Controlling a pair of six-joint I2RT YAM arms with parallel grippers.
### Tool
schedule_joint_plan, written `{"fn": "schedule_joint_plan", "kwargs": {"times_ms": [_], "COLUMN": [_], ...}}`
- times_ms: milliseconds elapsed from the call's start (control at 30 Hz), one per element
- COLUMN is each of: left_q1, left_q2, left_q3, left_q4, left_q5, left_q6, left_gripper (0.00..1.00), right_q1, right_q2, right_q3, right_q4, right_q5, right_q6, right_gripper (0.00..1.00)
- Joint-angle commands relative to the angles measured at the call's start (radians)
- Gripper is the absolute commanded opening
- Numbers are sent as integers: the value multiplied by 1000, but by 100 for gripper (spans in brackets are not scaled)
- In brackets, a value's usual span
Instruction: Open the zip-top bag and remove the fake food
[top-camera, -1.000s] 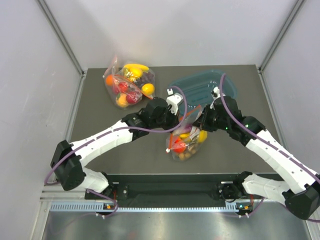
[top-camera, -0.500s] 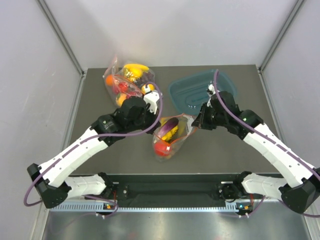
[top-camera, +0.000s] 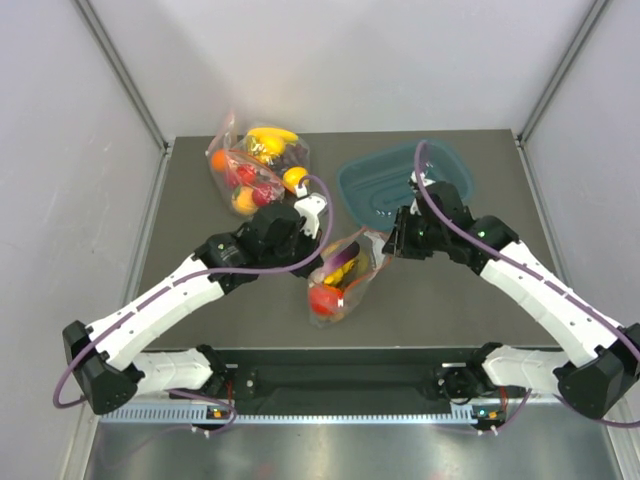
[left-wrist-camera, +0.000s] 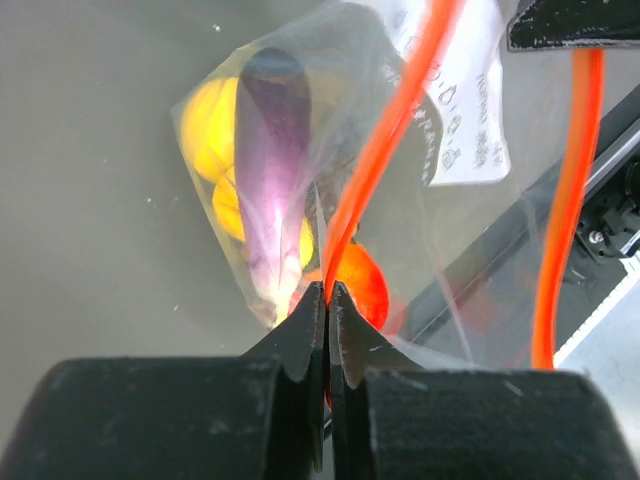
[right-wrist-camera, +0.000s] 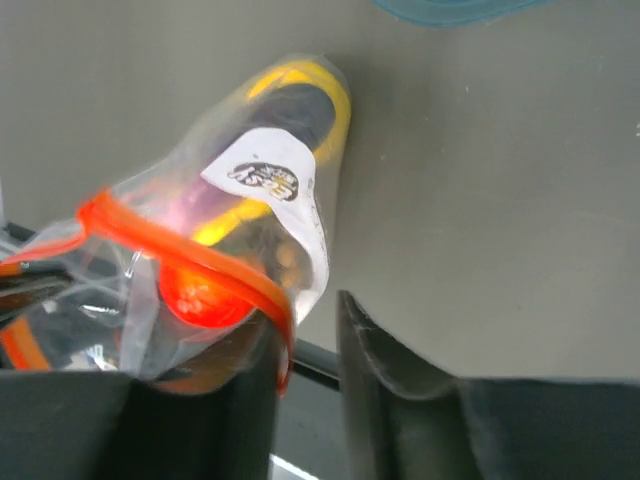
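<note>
The zip-top bag (top-camera: 342, 277) hangs lifted over the table's middle, its red-orange zip strip (left-wrist-camera: 395, 110) pulled apart into two strands. Inside show a purple eggplant (left-wrist-camera: 268, 170), a yellow lemon (left-wrist-camera: 205, 120) and a red tomato (left-wrist-camera: 358, 285). My left gripper (top-camera: 322, 258) is shut on one strand of the strip in the left wrist view (left-wrist-camera: 328, 290). My right gripper (top-camera: 393, 243) is open at the bag's right side. In the right wrist view (right-wrist-camera: 308, 325) the other strand (right-wrist-camera: 190, 255) drapes over the tip of its left finger, not pinched.
A second clear bag (top-camera: 255, 165) with a banana, an orange and other fruit lies at the back left. A teal tray (top-camera: 400, 180) sits at the back right, just behind my right gripper. The black rail (top-camera: 350, 375) runs along the near table edge.
My left arm has drawn back to the left, carrying the bag left and spreading its mouth. My right gripper has stayed nearly in place.
</note>
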Motion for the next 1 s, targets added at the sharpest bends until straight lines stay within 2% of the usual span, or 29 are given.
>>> {"fn": "schedule_joint_plan", "kwargs": {"times_ms": [0, 167, 267, 400, 500, 667, 967], "left_q1": [3, 3, 4, 4, 4, 6, 10], "left_q2": [10, 11, 10, 7, 4, 2, -12], "left_q3": [0, 0, 6, 5, 8, 22, 5], "left_q4": [87, 120, 115, 108, 108, 100, 95], "left_q5": [33, 38, 35, 32, 33, 18, -2], "left_q6": [-11, -31, -36, -39, -40, -42, -56], "left_gripper": [0, 0, 0, 0, 0, 0, 0], "right_q1": [20, 73, 142, 213, 236, 244, 237], "right_q2": [-31, -1, 28, 91, 142, 208, 174], "right_q3": [101, 316, 407, 458, 422, 347, 202], "right_q4": [-1, -62, -41, 22, 100, 139, 151], "right_q5": [37, 42, 72, 2, -71, -136, -83], "right_q6": [-103, -192, -206, -192, -171, -152, -105], "right_gripper": [34, 60, 63, 62, 59, 54, 53]}}
